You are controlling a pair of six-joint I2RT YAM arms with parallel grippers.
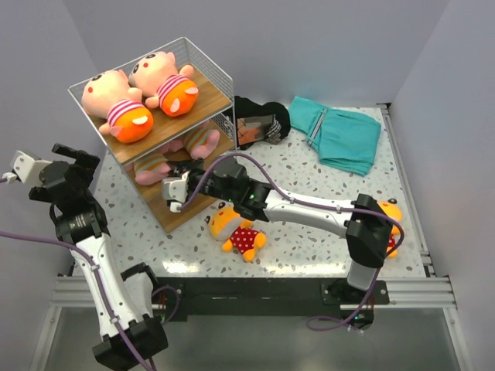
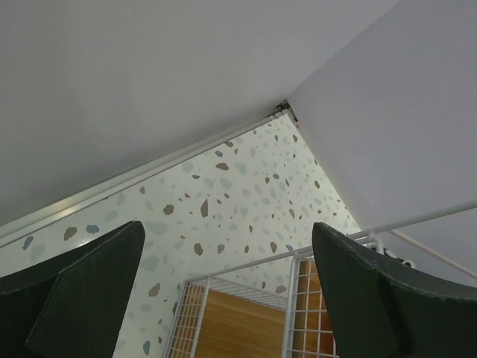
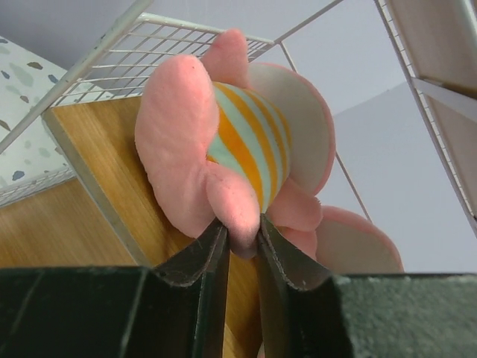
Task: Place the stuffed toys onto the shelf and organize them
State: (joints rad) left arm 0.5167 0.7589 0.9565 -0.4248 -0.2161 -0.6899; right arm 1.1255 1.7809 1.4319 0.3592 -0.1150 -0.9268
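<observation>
The shelf (image 1: pixel 210 99) stands at the back left. Two pink stuffed toys (image 1: pixel 116 107) (image 1: pixel 166 81) in striped tops and orange shorts lie on its top board. Two more pink toys (image 1: pixel 201 141) (image 1: pixel 151 168) lie on the lower board. My right gripper (image 1: pixel 175 193) reaches into the lower tier. In the right wrist view it (image 3: pixel 240 242) is shut on a pink limb of a striped toy (image 3: pixel 223 142). A yellow-headed toy in red polka dots (image 1: pixel 236 230) lies on the table. Another toy (image 1: pixel 390 212) shows behind my right arm. My left gripper (image 1: pixel 77 158) is open and empty left of the shelf (image 2: pixel 238 321).
A folded teal cloth (image 1: pixel 344 135) lies at the back right. A black bundle (image 1: pixel 263 122) sits just right of the shelf. Grey walls close in the table on three sides.
</observation>
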